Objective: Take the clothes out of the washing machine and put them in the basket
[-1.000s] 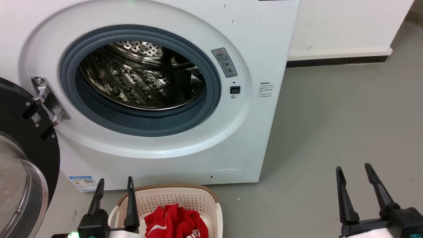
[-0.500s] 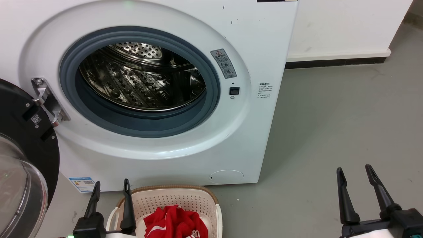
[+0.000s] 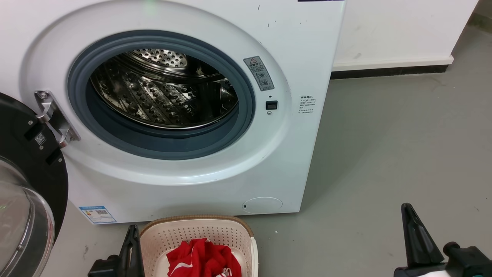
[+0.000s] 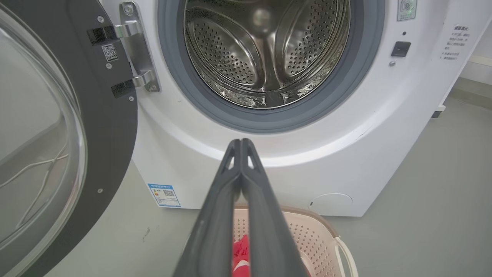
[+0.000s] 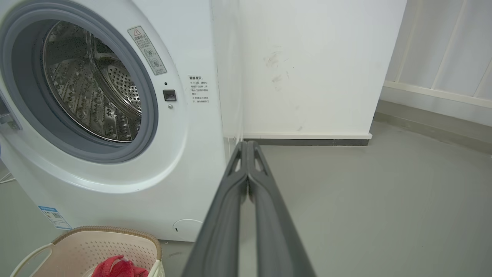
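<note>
Bright red, white-striped clothes [image 3: 203,258] lie in the small cream perforated plastic basket [image 3: 196,218] before the large white front-loading washing machine [image 3: 303,46], its steel drum [image 3: 153,96] apparently bare; left gripper [image 4: 241,144] and right gripper [image 5: 246,145] are both pinched closed on nothing, so the unloading seems complete, needing only a drum check.

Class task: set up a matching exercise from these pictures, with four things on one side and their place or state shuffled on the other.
1 clothes
2 door
3 left end effector
4 basket

A shut, holding nothing
B on the floor before the washing machine
C swung open
D red heap inside the basket

Pairs: 1-D, 2-C, 3-A, 4-B
</note>
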Robot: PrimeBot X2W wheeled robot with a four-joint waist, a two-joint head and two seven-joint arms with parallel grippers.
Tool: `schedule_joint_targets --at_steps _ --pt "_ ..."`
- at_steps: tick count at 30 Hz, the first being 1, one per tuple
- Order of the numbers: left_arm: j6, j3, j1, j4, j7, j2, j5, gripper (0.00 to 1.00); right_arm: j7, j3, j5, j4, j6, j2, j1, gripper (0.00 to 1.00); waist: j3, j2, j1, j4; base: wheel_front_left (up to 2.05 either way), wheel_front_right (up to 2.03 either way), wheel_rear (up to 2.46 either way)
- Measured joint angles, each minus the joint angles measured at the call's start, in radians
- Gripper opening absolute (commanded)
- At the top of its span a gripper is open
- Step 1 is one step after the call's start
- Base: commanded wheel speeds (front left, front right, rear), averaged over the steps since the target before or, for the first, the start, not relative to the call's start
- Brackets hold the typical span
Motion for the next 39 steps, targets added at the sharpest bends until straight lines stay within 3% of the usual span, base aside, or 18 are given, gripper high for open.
schedule_joint_targets --at_steps 20,39 --pt "-0.049 0.025 -0.046 0.036 0.093 0.0 -0.392 0.0 0.071 0.011 0.425 0.066 0.0 -0.017 -0.047 0.0 0.0 0.0 0.0 0.009 0.0 0.0 0.0" --pt "-0.087 0.044 -0.096 0.062 0.163 0.0 -0.694 0.0 0.131 0.011 0.744 0.116 0.0 -0.029 -0.1 0.0 0.001 0.0 0.0 0.017 0.0 0.0 0.0"
